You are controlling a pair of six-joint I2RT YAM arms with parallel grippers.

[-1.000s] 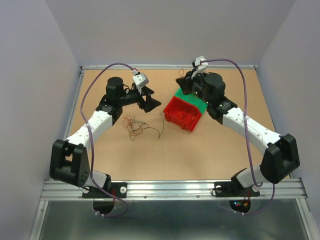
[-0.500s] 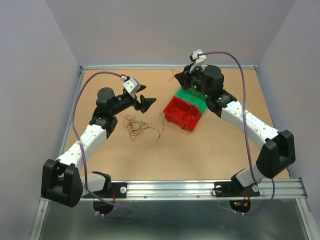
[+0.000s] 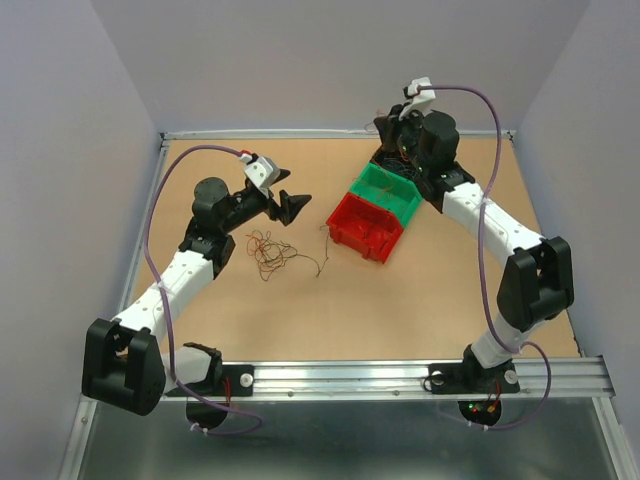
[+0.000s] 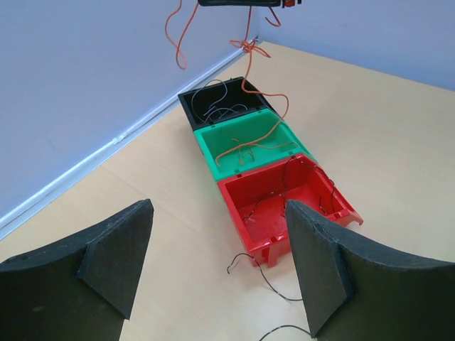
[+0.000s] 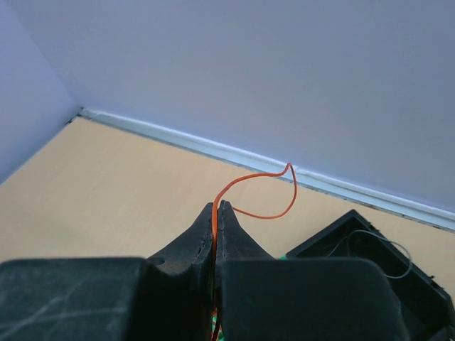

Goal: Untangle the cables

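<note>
Right gripper (image 5: pixel 219 206) is pinching an orange cable (image 5: pixel 287 168), jaws fully closed, holding it high over the green bin (image 4: pixel 249 162). The strand is hanging roughly vertical, trailing down into that bin. Left gripper (image 4: pixel 219 213), spread wide and empty, is hovering nearer the loose tangle (image 3: pixel 268 250) on the table (image 3: pixel 400 300).

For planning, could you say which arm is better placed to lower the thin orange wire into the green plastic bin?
Right. The right end effector grips the thin orange wire above the green plastic bin; the left end effector is open, empty, farther off.
</note>
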